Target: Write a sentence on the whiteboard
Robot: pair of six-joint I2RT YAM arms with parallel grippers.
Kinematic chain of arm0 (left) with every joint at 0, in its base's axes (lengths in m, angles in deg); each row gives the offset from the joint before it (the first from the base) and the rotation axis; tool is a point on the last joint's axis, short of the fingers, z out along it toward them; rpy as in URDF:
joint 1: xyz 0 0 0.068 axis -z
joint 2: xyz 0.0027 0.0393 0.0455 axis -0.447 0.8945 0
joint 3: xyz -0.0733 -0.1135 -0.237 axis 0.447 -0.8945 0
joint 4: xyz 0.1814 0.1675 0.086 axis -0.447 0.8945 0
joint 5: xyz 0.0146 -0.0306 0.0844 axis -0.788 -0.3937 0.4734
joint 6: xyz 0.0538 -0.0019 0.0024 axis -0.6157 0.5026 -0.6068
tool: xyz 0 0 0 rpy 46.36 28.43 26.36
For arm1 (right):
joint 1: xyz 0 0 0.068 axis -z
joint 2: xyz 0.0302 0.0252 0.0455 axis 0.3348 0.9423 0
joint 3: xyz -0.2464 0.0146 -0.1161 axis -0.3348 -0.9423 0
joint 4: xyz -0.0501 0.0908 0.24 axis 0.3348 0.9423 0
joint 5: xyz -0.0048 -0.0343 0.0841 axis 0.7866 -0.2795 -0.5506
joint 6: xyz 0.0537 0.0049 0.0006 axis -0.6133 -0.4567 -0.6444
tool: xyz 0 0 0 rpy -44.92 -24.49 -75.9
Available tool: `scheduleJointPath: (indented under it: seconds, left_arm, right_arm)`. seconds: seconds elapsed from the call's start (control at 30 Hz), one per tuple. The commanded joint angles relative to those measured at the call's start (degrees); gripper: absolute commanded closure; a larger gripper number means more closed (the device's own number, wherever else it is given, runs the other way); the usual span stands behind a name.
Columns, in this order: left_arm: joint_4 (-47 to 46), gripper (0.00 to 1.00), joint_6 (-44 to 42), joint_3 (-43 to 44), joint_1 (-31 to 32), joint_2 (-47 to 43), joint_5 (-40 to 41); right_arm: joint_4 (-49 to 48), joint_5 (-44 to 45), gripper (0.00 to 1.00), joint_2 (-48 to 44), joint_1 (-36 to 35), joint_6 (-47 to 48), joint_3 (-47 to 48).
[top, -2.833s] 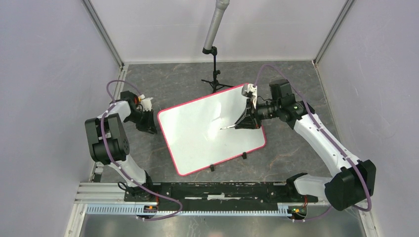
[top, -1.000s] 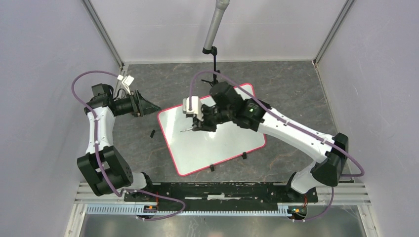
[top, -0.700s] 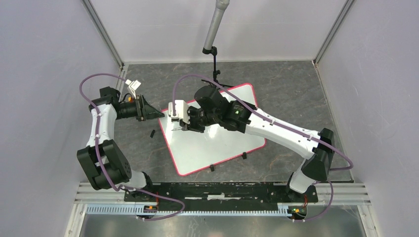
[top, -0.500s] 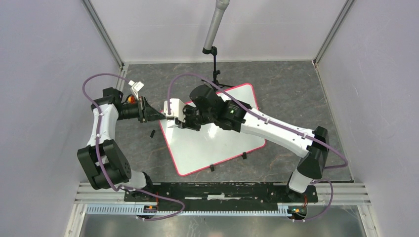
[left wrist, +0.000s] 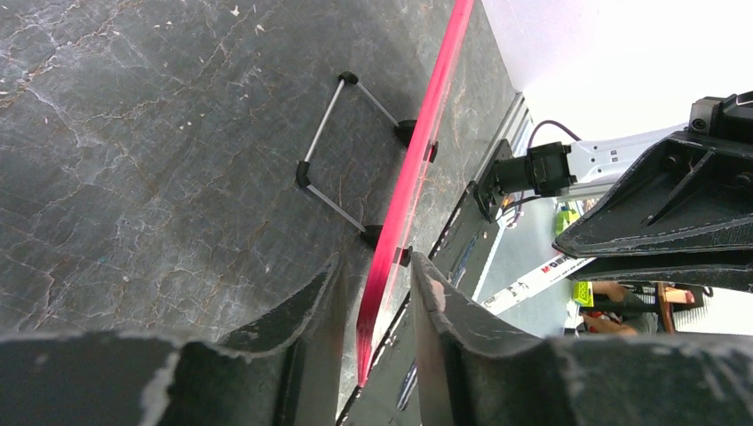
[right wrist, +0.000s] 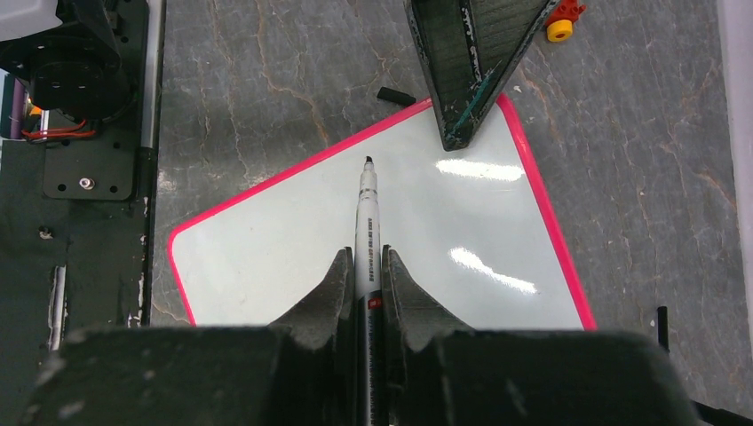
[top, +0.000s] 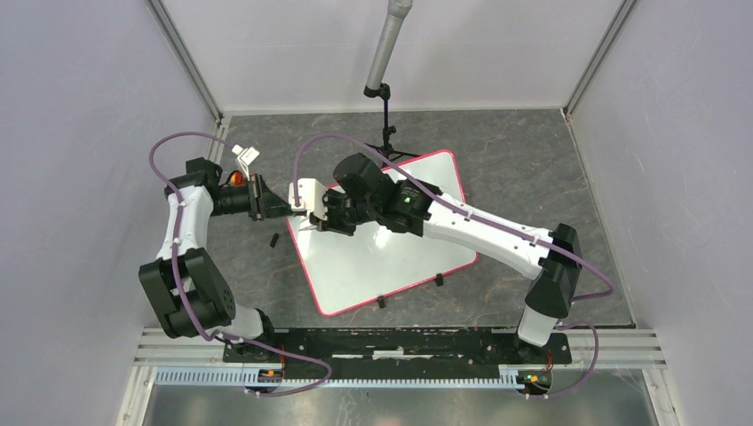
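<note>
Pink rim (left wrist: 417,169) of the mid-table whiteboard (top: 391,257) sits between the left gripper's (left wrist: 376,264) barely parted fingers only on its wrist cam (pinching? can't tell); right gripper (right wrist: 366,256) clamps a marker (right wrist: 367,213) above the left corner.

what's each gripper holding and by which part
Right gripper holds a marker by its barrel, tip free. Left gripper straddles the whiteboard at its pink rim; grip unclear.

Right arm (top: 479,232) is stretched way across to the left, right gripper (right wrist: 367,257) pinching a marker (right wrist: 367,209). Left arm (top: 182,231) is elbow-bent, and the left gripper (left wrist: 373,266) points right with its jaws a sliver apart, nearly nose to nose with the right one.
</note>
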Motion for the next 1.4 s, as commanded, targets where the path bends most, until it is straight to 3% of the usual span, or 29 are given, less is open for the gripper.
scheduleJointPath:
  seconds: [0.0, 0.1, 0.4, 0.63, 0.7, 1.37]
  left_arm:
    - [0.46, 0.69, -2.50, 1.54, 0.13, 0.37, -2.58]
    - [0.43, 0.74, -2.45, 1.58, 0.08, 0.14, -2.49]
    - [0.42, 0.68, -2.49, 1.76, -0.60, -0.06, -2.69]
    - [0.41, 0.94, -2.68, 1.63, -0.79, -0.19, -2.83]
    - [0.41, 0.97, -2.78, 1.50, -0.77, -0.19, -2.66]
    - [0.43, 0.97, -4.56, 0.62, -0.76, -1.28, -2.49]
  right_arm:
    - [-1.86, 0.66, 1.00, 0.40, -0.26, -0.12, 2.76]
    - [-1.85, 0.64, 1.00, 1.09, -0.25, -0.11, 3.01]
    - [-1.82, -0.13, 1.00, 2.55, -0.26, -0.34, 4.34]
    - [-1.57, 0.02, 1.00, 4.13, -0.25, -0.37, 5.97]
    - [-1.53, -0.04, 1.00, 4.60, -0.25, -0.37, 6.44]
    - [-0.60, 1.32, 1.00, 6.11, -0.28, 0.77, 5.84]
